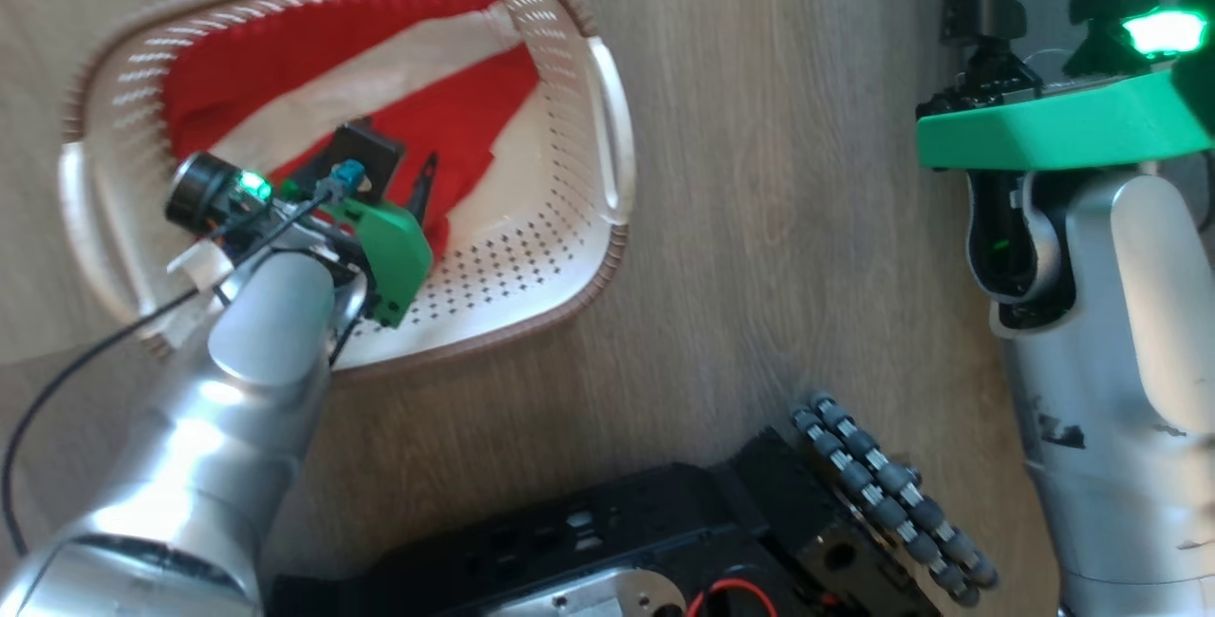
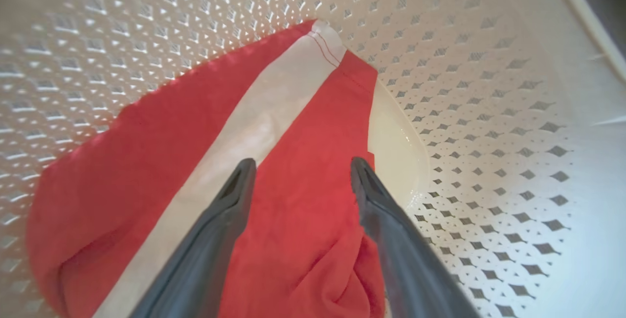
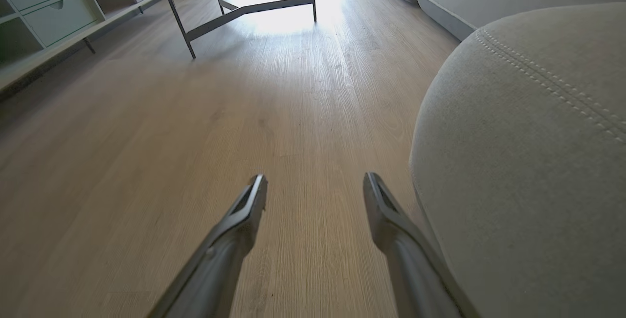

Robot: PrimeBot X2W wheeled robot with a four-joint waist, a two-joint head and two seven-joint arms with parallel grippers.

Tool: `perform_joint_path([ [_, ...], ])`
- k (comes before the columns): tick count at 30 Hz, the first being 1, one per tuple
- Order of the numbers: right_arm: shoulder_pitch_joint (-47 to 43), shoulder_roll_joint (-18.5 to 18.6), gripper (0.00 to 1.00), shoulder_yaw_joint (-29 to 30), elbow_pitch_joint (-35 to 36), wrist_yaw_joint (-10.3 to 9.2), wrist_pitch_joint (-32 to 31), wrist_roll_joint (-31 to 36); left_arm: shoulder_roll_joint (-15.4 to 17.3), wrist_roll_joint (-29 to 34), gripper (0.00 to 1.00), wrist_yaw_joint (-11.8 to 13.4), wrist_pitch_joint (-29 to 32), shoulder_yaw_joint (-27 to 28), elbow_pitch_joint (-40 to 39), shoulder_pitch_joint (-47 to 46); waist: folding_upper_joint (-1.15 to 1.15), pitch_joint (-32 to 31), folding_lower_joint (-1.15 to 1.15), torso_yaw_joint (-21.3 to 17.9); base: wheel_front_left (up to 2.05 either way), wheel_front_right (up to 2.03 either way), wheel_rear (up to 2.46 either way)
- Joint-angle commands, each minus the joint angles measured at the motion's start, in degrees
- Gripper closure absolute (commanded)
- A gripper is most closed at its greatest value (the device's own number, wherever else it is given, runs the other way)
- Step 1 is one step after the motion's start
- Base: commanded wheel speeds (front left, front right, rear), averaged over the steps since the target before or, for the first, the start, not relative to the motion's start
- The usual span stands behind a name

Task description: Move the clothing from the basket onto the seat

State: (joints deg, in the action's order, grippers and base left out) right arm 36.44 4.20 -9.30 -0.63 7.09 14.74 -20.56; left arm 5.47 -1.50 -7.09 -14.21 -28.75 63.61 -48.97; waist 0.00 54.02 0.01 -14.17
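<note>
Inside the basket, the left gripper, fingers apart, hides part of the clothing.

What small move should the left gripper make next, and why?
Probably lower the left gripper a little and close it. Its fingers stand open over a red fold of the clothing, which lies in the basket, and they do not seem to have pinched any fabric yet.

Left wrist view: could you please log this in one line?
left gripper jaws open over red white-striped fabric clothing | in cream perforated plastic basket | right gripper jaws open
</note>
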Motion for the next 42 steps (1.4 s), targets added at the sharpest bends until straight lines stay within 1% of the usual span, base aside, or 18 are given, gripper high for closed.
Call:
perform_joint_path([
  [1, -0.8, -0.6, 0.00, -0.9, 2.0, 0.40, 0.3, -0.4, 1.3, 0.6, 0.00, -0.1, -0.1, 0.3, 0.5, 0.4, 0.00, 2.6, -0.01, -2.5, 0.00, 0.00, 0.00],
  [6, -0.2, -1.1, 0.00, -1.7, 2.4, 0.40, 0.3, -1.0, 2.1, 1.7, 0.00, -0.2, 2.2, -1.7, 4.8, -2.7, 0.00, 4.7, -0.01, -4.3, 0.00, 0.00, 0.00],
  [10, 0.7, -1.2, 0.00, -2.1, 2.8, 0.40, 0.3, -1.5, 2.9, 3.5, 0.00, -0.3, 6.2, -4.3, 7.4, -4.7, 0.00, 6.3, -0.01, -5.7, 0.00, 0.00, 0.00],
  [16, 0.3, -1.3, 0.00, -1.6, 3.4, 0.40, 0.3, -2.3, 3.1, 5.7, 0.00, -0.3, 12.0, -7.7, 9.1, -5.9, 0.00, 7.0, -0.01, -6.0, 0.00, 0.00, 0.00],
  [21, -0.8, -1.3, 0.00, -1.3, 3.6, 0.40, 0.3, -2.8, 3.2, 6.6, 0.00, 0.1, 16.0, -9.2, 9.7, -6.2, 0.00, 7.4, -0.01, -6.0, 0.00, 0.00, 0.00],
  [29, -2.5, -1.3, 0.00, -0.3, 3.9, 0.40, 0.3, -3.0, 4.3, 9.9, 0.00, 4.3, 21.9, -13.0, 10.1, -7.1, 0.00, 8.1, -0.01, -5.8, 0.00, 0.00, 0.00],
  [32, -3.0, -1.3, 0.00, 0.0, 4.0, 0.40, 0.3, -2.9, 4.8, 10.8, 0.00, 6.4, 23.0, -14.0, 10.1, -7.6, 0.00, 8.3, -0.01, -5.6, 0.00, 0.00, 0.00],
  [34, -3.2, -1.3, 0.00, 0.1, 4.1, 0.40, 0.3, -2.9, 5.3, 11.2, 0.00, 7.3, 23.4, -14.5, 10.2, -7.9, 0.00, 8.4, -0.01, -5.5, 0.00, 0.00, 0.00],
  [41, -2.6, -1.3, 0.00, -0.3, 4.1, 0.40, 0.3, -2.9, 6.7, 10.2, 0.00, 8.3, 22.1, -14.5, 10.2, -8.1, 0.00, 8.5, -0.01, -5.4, 0.00, 0.00, 0.00],
  [42, -2.4, -1.3, 0.00, -0.4, 4.1, 0.40, 0.3, -2.9, 6.8, 10.0, 0.02, 8.3, 21.9, -14.4, 10.2, -8.0, 0.00, 8.5, -0.01, -5.4, 0.00, 0.00, 0.00],
])
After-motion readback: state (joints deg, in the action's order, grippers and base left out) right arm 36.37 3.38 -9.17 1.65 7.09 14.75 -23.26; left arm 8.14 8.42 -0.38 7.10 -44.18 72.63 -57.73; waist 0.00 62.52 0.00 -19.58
